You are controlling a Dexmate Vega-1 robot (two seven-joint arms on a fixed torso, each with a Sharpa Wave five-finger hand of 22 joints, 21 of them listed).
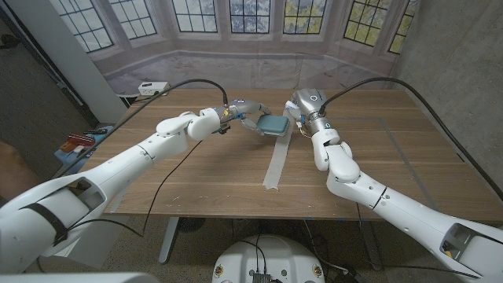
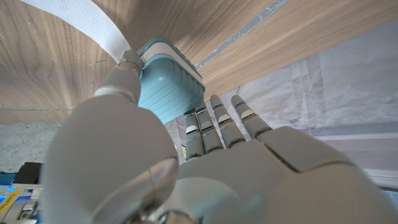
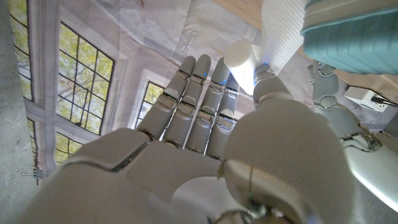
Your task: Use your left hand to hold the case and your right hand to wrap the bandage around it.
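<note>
The left hand (image 1: 240, 112) holds the case (image 1: 273, 124) just above the desk (image 1: 393, 169), toward the far edge near the middle. In the head view its fingers are plainly visible around the near end of the case. The left wrist view shows the thumb (image 2: 124, 68) pressed on one side of the teal ribbed case (image 2: 165, 81) and the other fingers (image 2: 214, 127) running down its other side, so the grip is closed on it. The far end of the case is in plain view there.

The right hand (image 1: 302, 106) is just beside the case on the opposite side. In the right wrist view a white roll (image 3: 239, 59) sits between its thumb and index finger (image 3: 193, 102), pinched and held. The white woven bandage (image 3: 280, 34) runs from the roll up past the case (image 3: 354, 37), whose edge is cut off by the frame. Whether the bandage already goes around the case cannot be made out.

From the roll a loose strip of bandage (image 1: 279, 161) trails over the desk toward the near edge, lying flat. Its upper end is at the white roll in the right hand.

A small white box (image 1: 152, 88) sits at the desk's far left corner. Its markings are too small to read. No brand or writing is legible on the case or bandage.
</note>
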